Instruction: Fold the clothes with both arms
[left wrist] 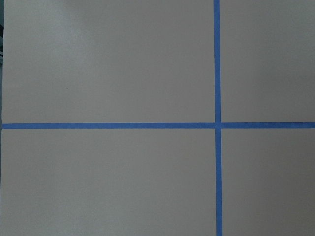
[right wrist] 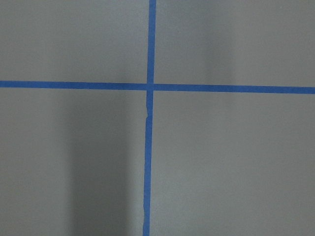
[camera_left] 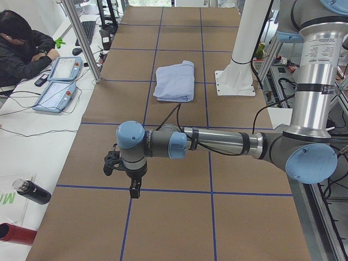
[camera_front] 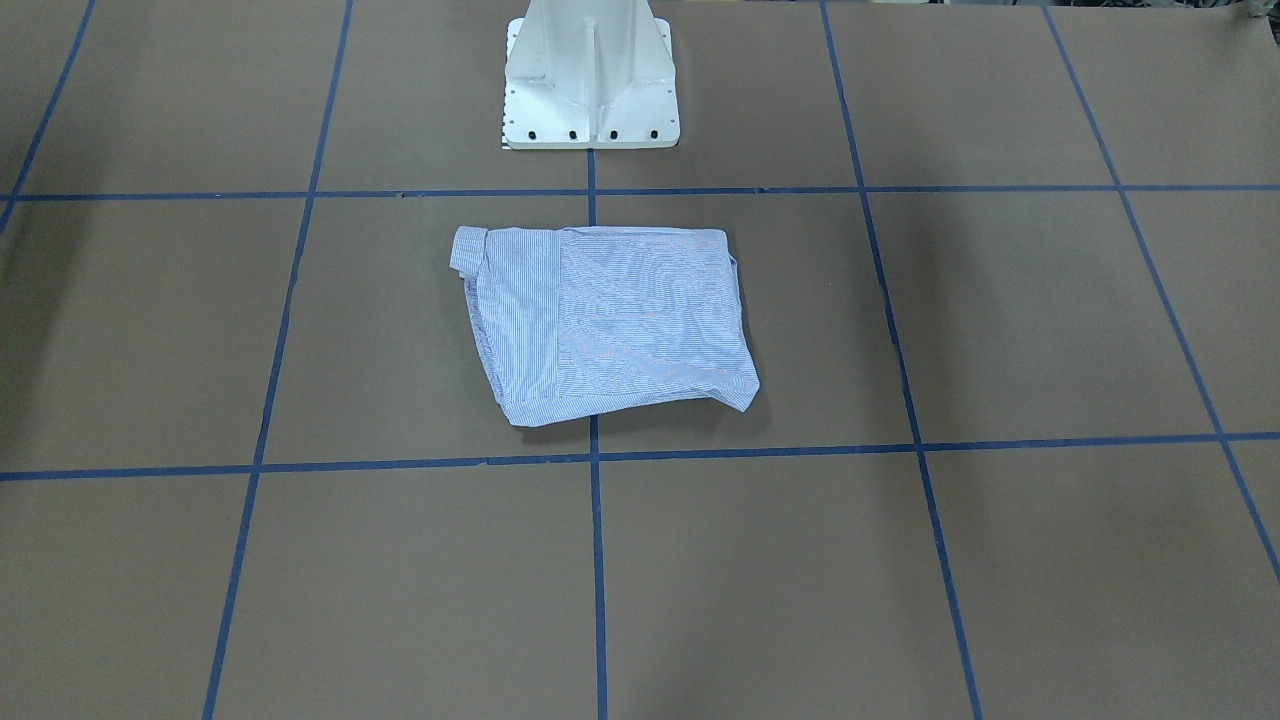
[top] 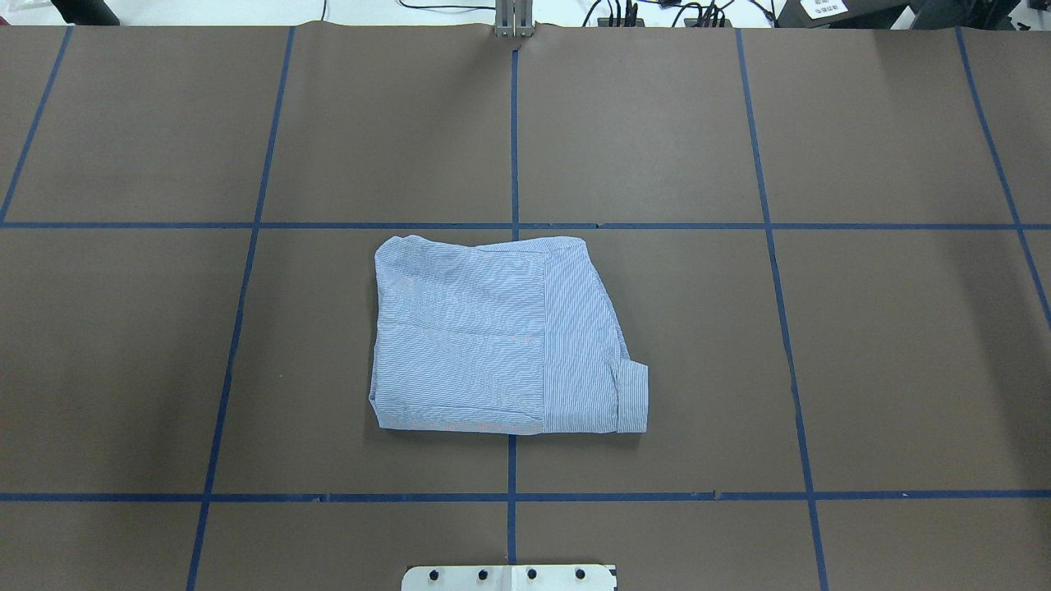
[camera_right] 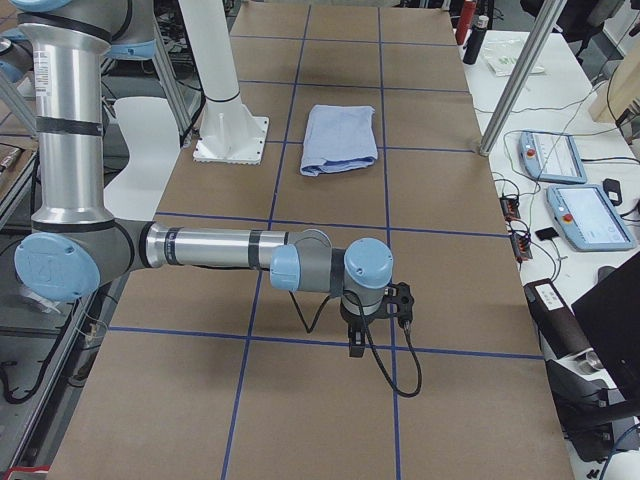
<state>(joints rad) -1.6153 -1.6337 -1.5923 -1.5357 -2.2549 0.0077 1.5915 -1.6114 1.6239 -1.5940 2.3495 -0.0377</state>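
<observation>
Both grippers hang above bare counter (top: 862,369). Left gripper (camera_left: 134,191): open or closed cannot be told. The shirt (top: 493,336) lies well inboard of it, folded compactly, edges roughly square. Right gripper (camera_right: 354,344): open. Folding appears finished; any further move requires a long, unobstructed inward reach.

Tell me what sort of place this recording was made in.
Probably a robotics lab workcell, not a home: a table covered in brown paper with a blue tape grid, the left arm and right arm reaching over it, and teach pendants on a side bench.
</observation>
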